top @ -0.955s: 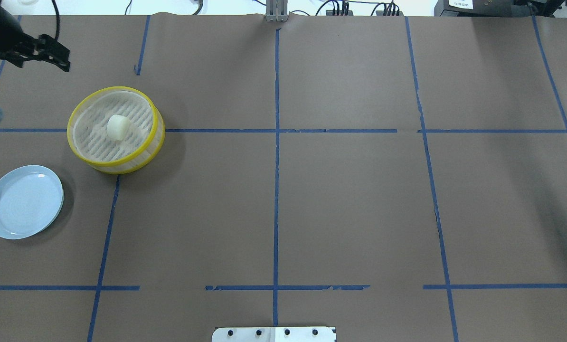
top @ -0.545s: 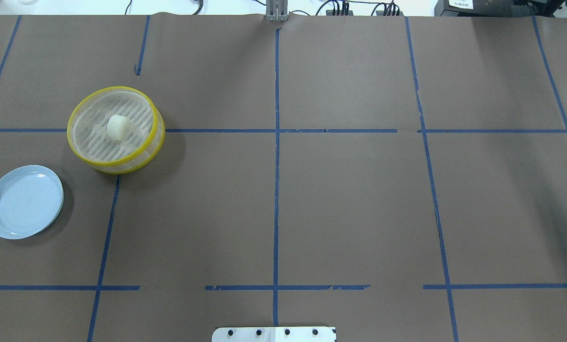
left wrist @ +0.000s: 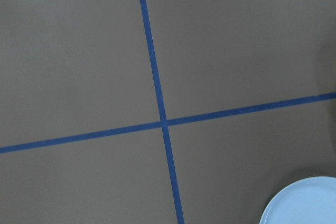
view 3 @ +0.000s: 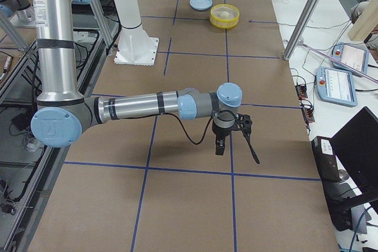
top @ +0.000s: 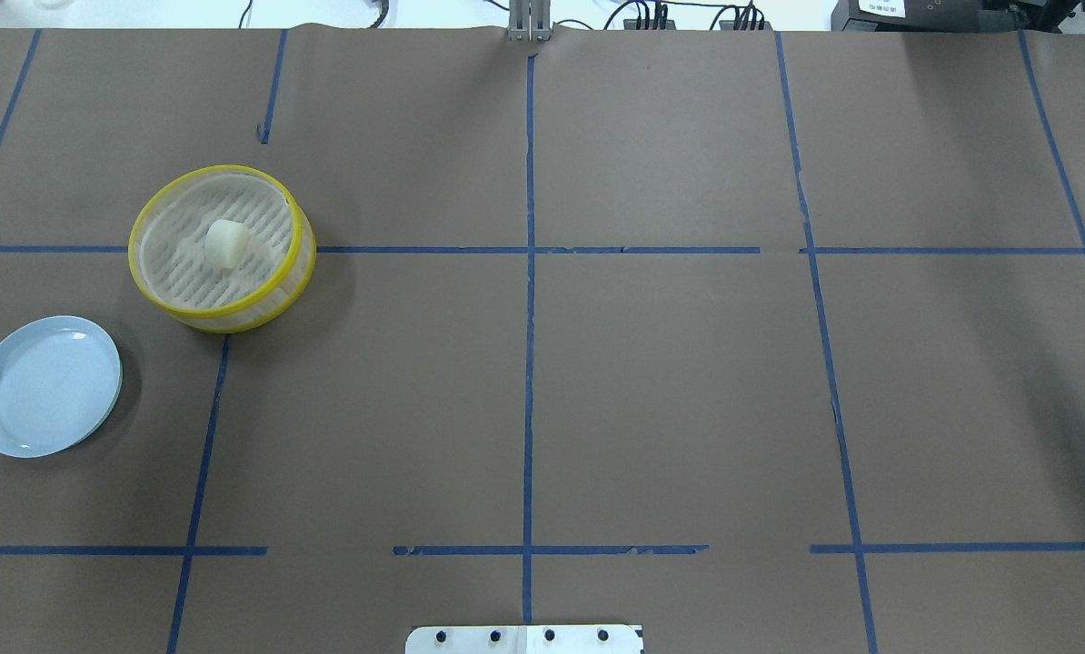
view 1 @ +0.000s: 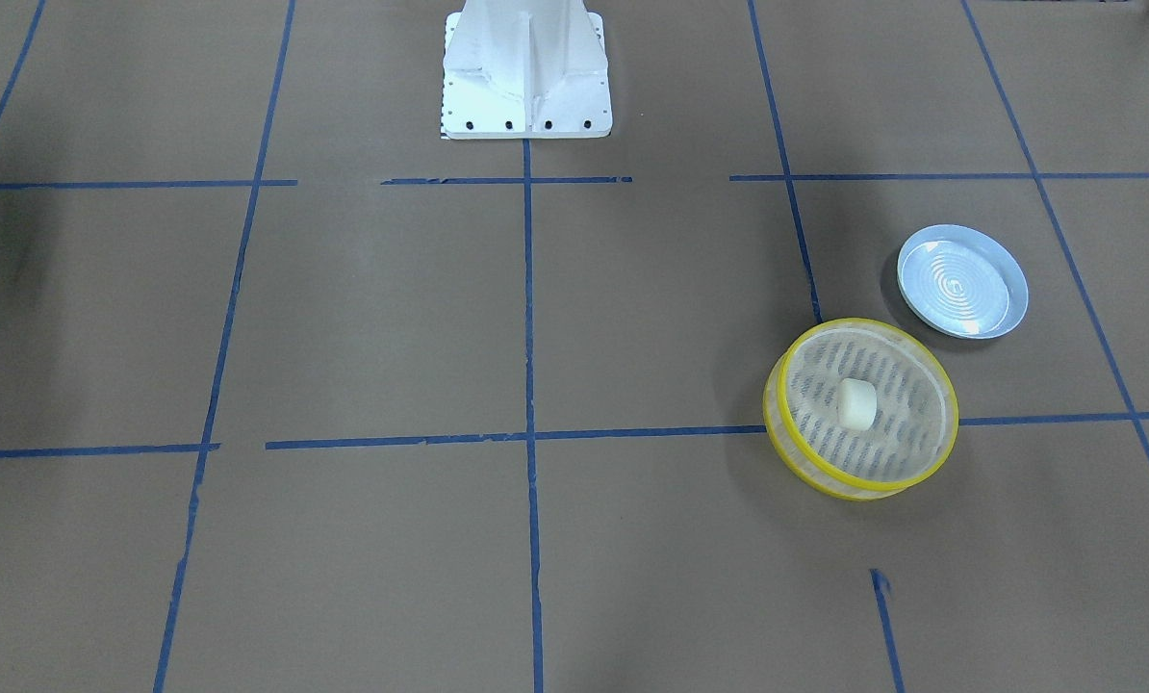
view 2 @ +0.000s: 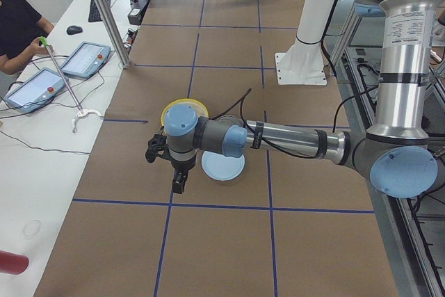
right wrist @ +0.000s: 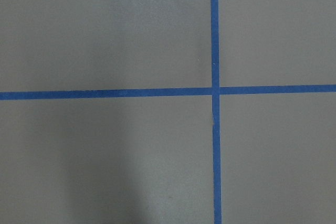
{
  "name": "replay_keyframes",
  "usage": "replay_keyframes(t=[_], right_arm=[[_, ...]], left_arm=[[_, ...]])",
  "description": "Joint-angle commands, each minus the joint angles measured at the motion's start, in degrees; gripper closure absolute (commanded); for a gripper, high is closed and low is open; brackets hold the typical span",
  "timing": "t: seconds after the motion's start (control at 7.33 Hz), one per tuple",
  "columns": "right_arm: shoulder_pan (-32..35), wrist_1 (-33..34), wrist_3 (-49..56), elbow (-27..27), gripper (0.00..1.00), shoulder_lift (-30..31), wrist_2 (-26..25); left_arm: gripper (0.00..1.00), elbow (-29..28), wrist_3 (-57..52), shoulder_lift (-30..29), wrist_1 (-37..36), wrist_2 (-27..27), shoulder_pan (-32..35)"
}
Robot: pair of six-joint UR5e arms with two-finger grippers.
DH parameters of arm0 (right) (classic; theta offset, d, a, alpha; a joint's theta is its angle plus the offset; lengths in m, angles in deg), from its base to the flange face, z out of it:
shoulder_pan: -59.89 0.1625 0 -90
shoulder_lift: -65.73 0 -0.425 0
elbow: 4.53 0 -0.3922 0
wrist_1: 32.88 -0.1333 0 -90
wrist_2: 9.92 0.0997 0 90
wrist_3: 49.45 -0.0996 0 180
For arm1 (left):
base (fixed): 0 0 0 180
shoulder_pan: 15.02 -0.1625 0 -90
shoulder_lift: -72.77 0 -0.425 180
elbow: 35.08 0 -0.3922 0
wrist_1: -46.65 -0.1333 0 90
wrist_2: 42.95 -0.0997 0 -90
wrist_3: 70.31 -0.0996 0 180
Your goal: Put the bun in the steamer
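Where the front-facing camera looks down on the table, you find the bun resting near the middle of the slotted floor of the steamer. The pale blue plate lies just beside the basket, on the side nearer the robot's base.

Overhead view: the bun sits inside the steamer on the table's left part. The plate lies nearer the robot and apart from the basket.

Exterior left view: the near arm reaches across the table, and the left gripper hangs above the brown paper beside the plate. The wrist hides most of the steamer. You cannot tell whether these fingers are parted or closed.

Exterior right view: the right gripper hangs over the paper, well apart from the steamer at the far end. Its finger state cannot be told either.

Left wrist view: a blue tape crossing and an arc of the plate at the lower right.

Right wrist view: a tape crossing on brown paper.
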Motion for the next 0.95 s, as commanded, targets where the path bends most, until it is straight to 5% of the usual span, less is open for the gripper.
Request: replay_keyframes(t=[0.0,0.82], right_arm=[[0.03,0.00,0.00,0.00,0.00,0.00,0.00],[0.03,0.00,0.00,0.00,0.00,0.00,0.00]], left_arm=[[0.00,-1.24,-0.42,2.48,0.62,1.05,0.51],[0.00,-1.52,-0.24,4.07,0.62,0.53,4.11]])
